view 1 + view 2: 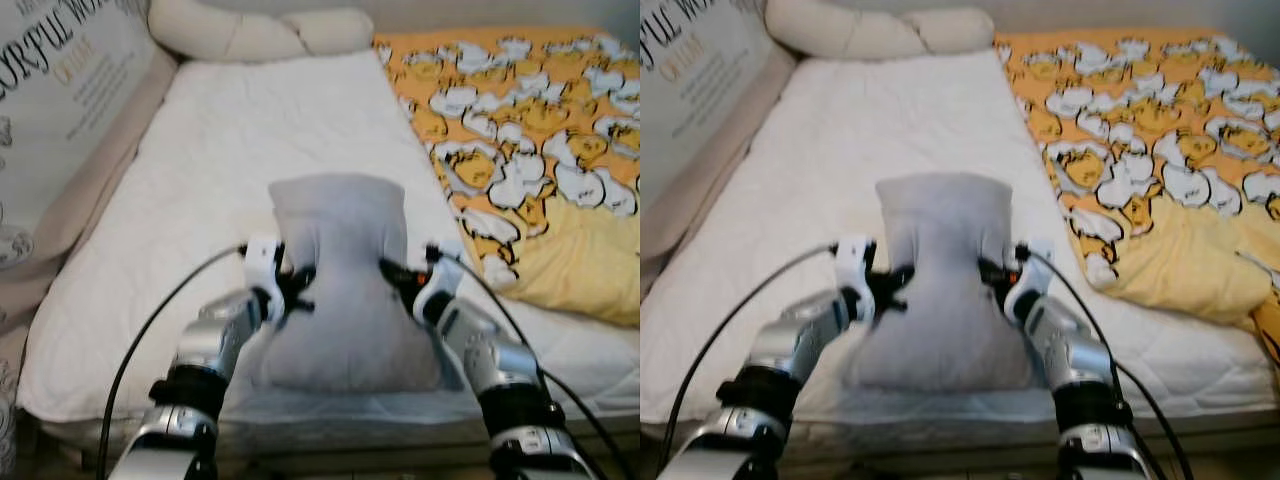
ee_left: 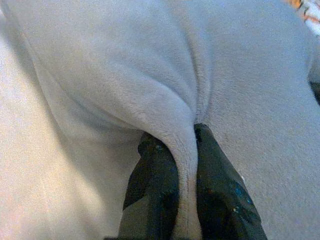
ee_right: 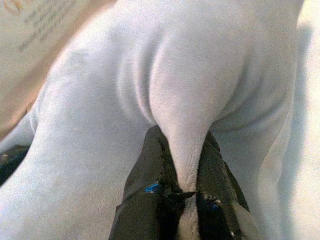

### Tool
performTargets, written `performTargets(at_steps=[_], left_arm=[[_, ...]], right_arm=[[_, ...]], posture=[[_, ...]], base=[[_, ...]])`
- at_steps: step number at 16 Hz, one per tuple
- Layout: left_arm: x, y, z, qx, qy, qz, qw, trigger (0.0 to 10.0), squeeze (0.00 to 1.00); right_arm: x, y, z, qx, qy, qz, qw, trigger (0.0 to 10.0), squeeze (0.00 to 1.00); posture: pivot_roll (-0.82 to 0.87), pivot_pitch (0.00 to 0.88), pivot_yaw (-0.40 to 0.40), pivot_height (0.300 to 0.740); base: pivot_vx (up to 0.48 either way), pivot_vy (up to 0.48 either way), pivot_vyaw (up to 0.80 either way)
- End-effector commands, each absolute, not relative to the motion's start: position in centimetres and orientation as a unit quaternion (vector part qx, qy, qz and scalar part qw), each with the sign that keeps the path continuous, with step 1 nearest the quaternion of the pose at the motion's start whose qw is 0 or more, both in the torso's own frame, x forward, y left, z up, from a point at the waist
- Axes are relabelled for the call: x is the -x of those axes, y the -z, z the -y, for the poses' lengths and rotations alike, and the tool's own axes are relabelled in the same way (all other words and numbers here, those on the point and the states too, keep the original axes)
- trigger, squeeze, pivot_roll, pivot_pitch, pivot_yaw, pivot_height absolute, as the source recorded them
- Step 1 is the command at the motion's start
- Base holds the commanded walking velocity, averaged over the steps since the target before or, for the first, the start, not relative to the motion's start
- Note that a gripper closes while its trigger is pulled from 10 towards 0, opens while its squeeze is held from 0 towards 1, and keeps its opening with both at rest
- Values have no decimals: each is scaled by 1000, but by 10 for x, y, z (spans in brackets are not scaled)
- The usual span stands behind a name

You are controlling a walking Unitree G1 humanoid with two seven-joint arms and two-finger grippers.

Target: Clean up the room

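Note:
A soft grey pillow (image 1: pixel 340 290) is held over the near end of the white mattress (image 1: pixel 250 140), pinched in at its waist from both sides. My left gripper (image 1: pixel 298 287) is shut on a fold of the pillow's left edge, seen between the black fingers (image 2: pixel 155 190) in the left wrist view. My right gripper (image 1: pixel 396 279) is shut on a fold of its right edge, with fabric squeezed between its fingers (image 3: pixel 150 185) in the right wrist view.
A yellow and orange patterned blanket (image 1: pixel 540 130) lies crumpled along the right side of the bed. Cream pillows (image 1: pixel 260 35) sit at the far end. A printed cushion (image 1: pixel 50 110) leans on the left. The mattress's front edge (image 1: pixel 330 415) is just below my wrists.

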State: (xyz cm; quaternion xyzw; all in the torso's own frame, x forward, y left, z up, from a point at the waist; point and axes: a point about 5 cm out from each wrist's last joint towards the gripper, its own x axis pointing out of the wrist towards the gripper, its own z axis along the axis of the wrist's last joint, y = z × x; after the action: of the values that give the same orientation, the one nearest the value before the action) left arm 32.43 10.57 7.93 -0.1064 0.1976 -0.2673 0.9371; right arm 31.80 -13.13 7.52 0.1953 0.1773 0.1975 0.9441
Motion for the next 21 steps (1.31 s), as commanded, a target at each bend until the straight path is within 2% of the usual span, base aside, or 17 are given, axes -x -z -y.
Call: performTargets(at_steps=[1, 4, 7, 8, 11, 14, 17, 21], left_arm=[[-327, -97, -99, 85, 276, -159, 944, 0, 0], [-315, -131, -104, 29, 270, -68, 960, 0, 0], [-298, -142, -98, -7, 280, -39, 959, 0, 0], [-296, -138, -101, -30, 270, -46, 961, 10000, 0], [-292, -135, -111, -94, 249, -48, 963, 10000, 0], [-287, -134, -112, -93, 237, -52, 966, 10000, 0], [-286, -131, -115, -94, 226, -62, 968, 10000, 0], [-286, -132, -117, -96, 222, -67, 968, 10000, 0]], right_arm=[[-320, -86, 121, -192, -212, -162, 944, 0, 0], [-320, -121, 119, -190, -194, -93, 958, 0, 0], [-310, -137, 119, -170, -203, -64, 962, 0, 0], [-307, -133, 118, -143, -194, -70, 968, 10000, 0], [-300, -129, 120, -142, -172, -76, 972, 10000, 0], [-293, -127, 121, -140, -157, -86, 974, 10000, 0], [-290, -126, 122, -118, -137, -76, 981, 10000, 0], [-291, -128, 119, -113, -151, -88, 978, 10000, 0]], posture=[[-87, 0, 67, 740], [-111, 0, 93, 740], [-95, 0, 73, 740], [-88, 0, 58, 740], [-87, 0, 60, 740], [-77, 0, 59, 740], [-92, 0, 75, 740], [-83, 0, 61, 740]], base=[[0, 0, 0], [0, 0, 0], [0, 0, 0], [0, 0, 0], [0, 0, 0], [0, 0, 0], [0, 347, 0], [0, 345, 0]])
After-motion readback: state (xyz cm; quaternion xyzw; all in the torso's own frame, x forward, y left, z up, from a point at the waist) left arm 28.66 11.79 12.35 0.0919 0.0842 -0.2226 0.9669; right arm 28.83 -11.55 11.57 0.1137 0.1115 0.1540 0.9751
